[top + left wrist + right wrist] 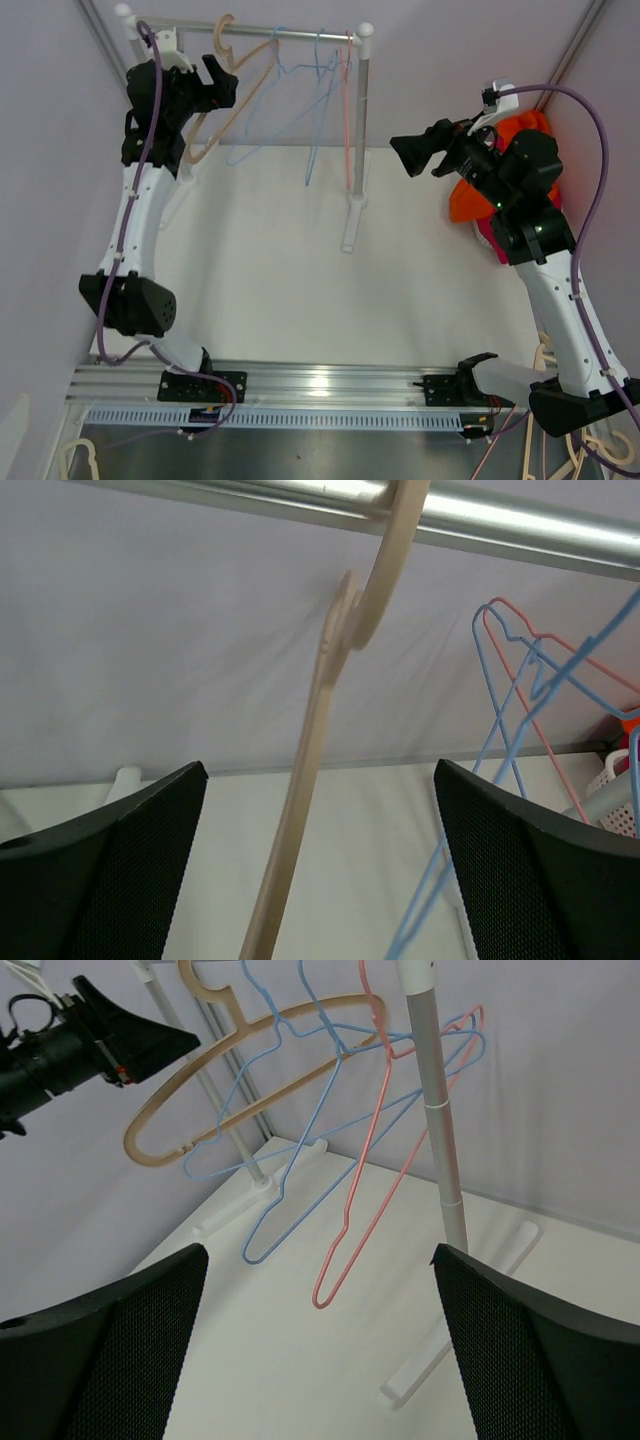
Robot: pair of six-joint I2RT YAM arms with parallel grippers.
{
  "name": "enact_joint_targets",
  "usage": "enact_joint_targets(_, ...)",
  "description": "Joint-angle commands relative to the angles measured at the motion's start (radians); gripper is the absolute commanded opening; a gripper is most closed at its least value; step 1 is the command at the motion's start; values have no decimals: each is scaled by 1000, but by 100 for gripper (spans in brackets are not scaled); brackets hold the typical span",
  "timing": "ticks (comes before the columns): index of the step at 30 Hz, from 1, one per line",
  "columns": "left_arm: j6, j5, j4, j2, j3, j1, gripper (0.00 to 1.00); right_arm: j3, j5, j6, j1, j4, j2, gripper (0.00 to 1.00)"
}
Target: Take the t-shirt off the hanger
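Note:
No hanger on the rail [290, 32] carries a t-shirt. A bare beige hanger [310, 740] hangs at the rail's left end and also shows in the right wrist view [300, 1010]. My left gripper [218, 85] is open, and the beige hanger's arm is just beyond its fingertips. Orange and red cloth [465, 205] lies bunched at the far right, behind my right arm. My right gripper [410, 155] is open and empty [320, 1250]. It is raised to the right of the rack and faces it.
Bare blue wire hangers [255, 1257] and a pink one [322, 1302] hang near the rack's right post [358, 120]. A white basket [615, 780] stands by the orange cloth. Spare beige hangers [590, 450] lie off the table's near right corner.

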Motion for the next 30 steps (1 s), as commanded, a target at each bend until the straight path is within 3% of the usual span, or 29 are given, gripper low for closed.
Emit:
enact_joint_targets(1,12,-135,0,-224,-74,-4,99,-9,-20,-31,13,8,-21,100)
enact_joint_targets(5,37,-342,-16,-545,-304,-62,100,-14,-37,-15,20,-18,-23,99)
enact_joint_targets(6,31,-339,1,-610,-446,-82,99,-26,-21,-12,24,-24,-29,99)
enact_joint_targets(8,-9,-319,21,-742,-547,-97,99,-54,-11,-11,35,-30,-61,99)
enact_joint_targets(9,-31,-269,29,-872,-682,-99,99,-74,-8,-8,36,-24,-79,99)
enact_joint_targets(12,-103,-155,32,-1090,-836,-104,99,-218,8,5,38,35,-185,100)
enact_joint_targets(16,-155,-146,-52,-1273,-996,-107,100,-504,19,35,40,134,-337,99)
enact_joint_targets(23,-132,-147,-194,-1455,-1122,-107,100,-667,81,26,40,102,-463,99)
enact_joint_targets(30,-163,-127,-205,-1490,-1162,-107,100,-739,98,21,40,109,-531,99)
